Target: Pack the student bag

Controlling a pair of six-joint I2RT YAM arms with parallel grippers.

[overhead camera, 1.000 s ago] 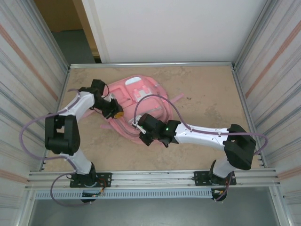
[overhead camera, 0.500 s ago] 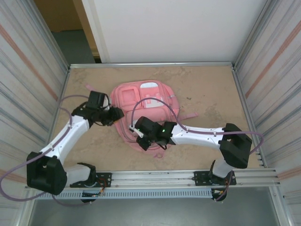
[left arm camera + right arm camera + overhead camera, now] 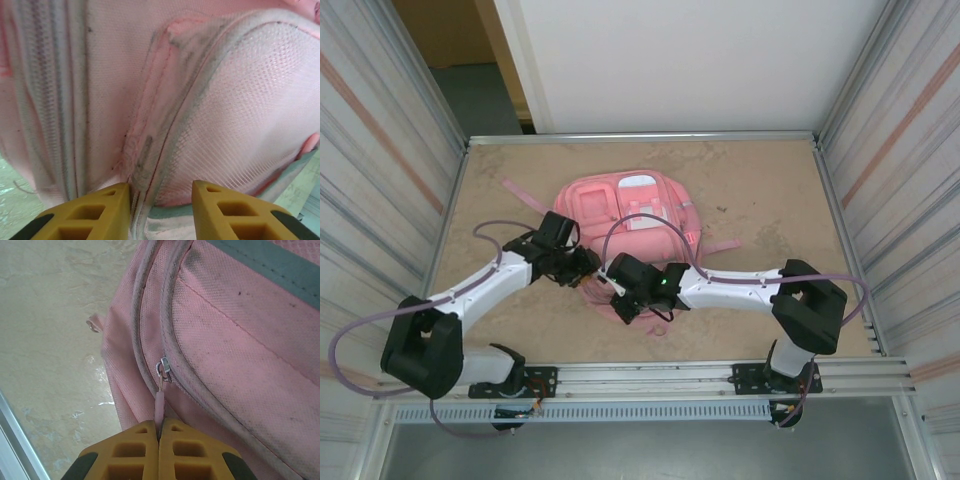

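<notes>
The pink student bag (image 3: 635,205) lies flat in the middle of the tan counter (image 3: 770,180), a little to the far side. There is bare counter all round it, most of all on the right. Ribbed metal walls (image 3: 380,170) stand along both sides. One thin strap (image 3: 725,245) sticks out to the right.

The left fingers (image 3: 120,202) are yellow blocks, spread apart at the bag's near left edge. A fold of cloth sits between them, close to one finger. Just past it is a soft net pocket (image 3: 250,115) with tiny holes and a round edge.

The right fingers (image 3: 150,440) are pressed together, pinching the pink zip pull (image 3: 159,407) at the bag's near corner. The cloth there is bumpy and a bit dirty.
</notes>
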